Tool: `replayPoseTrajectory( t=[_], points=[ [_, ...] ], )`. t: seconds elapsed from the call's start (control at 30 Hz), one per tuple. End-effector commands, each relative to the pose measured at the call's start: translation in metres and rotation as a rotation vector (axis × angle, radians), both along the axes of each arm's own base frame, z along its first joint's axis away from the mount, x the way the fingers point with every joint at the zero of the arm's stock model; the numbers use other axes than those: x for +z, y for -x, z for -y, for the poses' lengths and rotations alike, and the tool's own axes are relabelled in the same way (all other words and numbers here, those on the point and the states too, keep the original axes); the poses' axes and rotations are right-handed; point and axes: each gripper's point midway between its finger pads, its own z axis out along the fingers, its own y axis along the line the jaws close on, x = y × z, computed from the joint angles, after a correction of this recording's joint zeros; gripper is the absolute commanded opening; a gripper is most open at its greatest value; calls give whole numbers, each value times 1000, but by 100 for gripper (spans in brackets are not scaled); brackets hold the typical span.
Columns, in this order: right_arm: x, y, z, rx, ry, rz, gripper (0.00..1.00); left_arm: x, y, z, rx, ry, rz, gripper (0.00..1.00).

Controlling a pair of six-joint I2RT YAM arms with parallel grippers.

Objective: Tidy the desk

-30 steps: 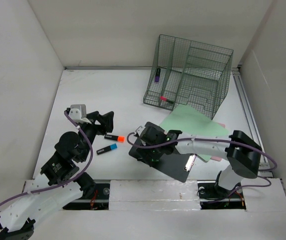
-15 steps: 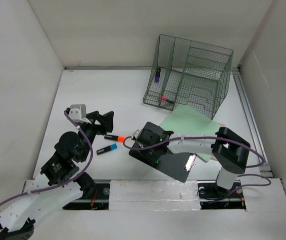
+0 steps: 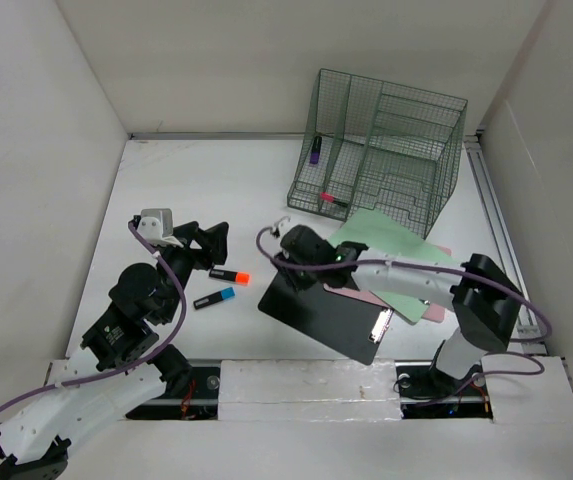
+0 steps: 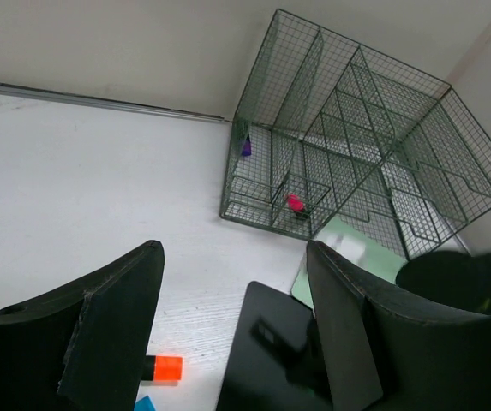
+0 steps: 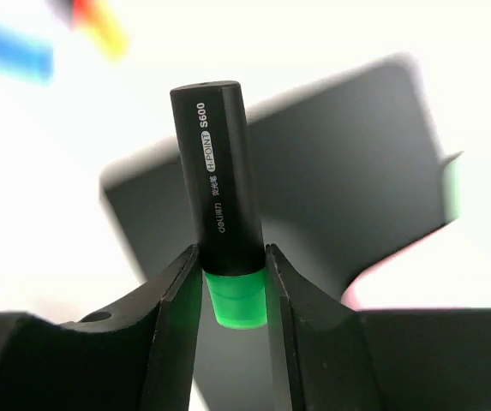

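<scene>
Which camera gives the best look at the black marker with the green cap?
The right wrist view: the marker fills the frame, pinched in the right gripper. From above, the gripper hides it; the left wrist view misses it.

white panel walls on three sides, metal strip along the back, even light

desk | rack, clipboard, green sheet, orange marker, blue marker

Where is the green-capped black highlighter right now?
The highlighter is clamped in the right gripper, shown in the right wrist view, over the far edge of the black clipboard near the middle of the desk.
</scene>
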Motion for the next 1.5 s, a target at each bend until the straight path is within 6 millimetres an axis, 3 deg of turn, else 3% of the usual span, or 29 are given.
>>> replayPoseTrajectory(
  t=[0.0, 0.03, 0.07, 0.1, 0.13, 0.2, 0.27, 0.3, 0.33, 0.37, 0.43, 0.53, 0.6, 0.8, 0.97, 1.1, 1.23, 1.3, 1.33, 1.4, 1.43, 1.47],
  points=[
    [90, -91, -18, -274, -271, 249, 12, 8, -2, 4, -11, 12, 27, 63],
    [115, -139, -9, -425, -335, 345, 12, 9, -1, 4, -16, 17, 31, 63],
    [116, -139, -9, -432, -341, 343, 12, 9, -1, 4, -16, 17, 31, 63],
    [135, -159, -6, -491, -376, 386, 12, 9, -1, 4, -16, 16, 30, 63],
    [132, -175, -4, -533, -378, 393, 12, 8, -2, 5, -16, 15, 29, 63],
    [158, -218, 16, -658, -447, 456, 12, 8, 0, 5, -22, 16, 25, 63],
    [155, -249, 25, -726, -460, 484, 12, 11, 2, 5, -30, 24, 34, 63],
    [156, -268, 40, -775, -462, 496, 12, 12, 2, 4, -30, 29, 38, 63],
    [174, -283, 41, -797, -503, 515, 12, 12, 3, 2, -24, 32, 41, 63],
    [173, -311, 51, -844, -518, 515, 12, 14, 5, 1, -28, 38, 45, 63],
    [163, -320, 51, -858, -517, 500, 12, 14, 5, 1, -30, 38, 46, 63],
    [172, -338, 56, -885, -542, 518, 13, 15, 5, 3, -37, 41, 50, 63],
    [161, -350, 64, -911, -525, 520, 14, 15, 6, 5, -48, 39, 47, 63],
    [151, -366, 65, -929, -545, 503, 17, 16, 6, 4, -46, 42, 52, 63],
    [154, -364, 63, -938, -561, 519, 52, 15, 5, 3, -39, 43, 50, 63],
    [152, -357, 67, -937, -553, 519, 61, 16, 6, 2, -36, 46, 55, 63],
    [173, -348, 66, -921, -597, 553, 63, 14, 5, 4, -43, 37, 48, 63],
    [175, -340, 62, -906, -594, 552, 58, 15, 4, 3, -36, 39, 50, 63],
    [168, -336, 63, -891, -581, 541, 46, 14, 4, 3, -36, 38, 49, 63],
    [175, -313, 33, -776, -629, 518, 28, 13, 4, 4, -37, 33, 43, 63],
    [154, -300, 26, -719, -586, 494, 13, 13, 4, 4, -36, 34, 44, 63],
    [155, -284, 10, -630, -601, 467, 8, 13, 3, 2, -28, 34, 45, 63]
  ],
)
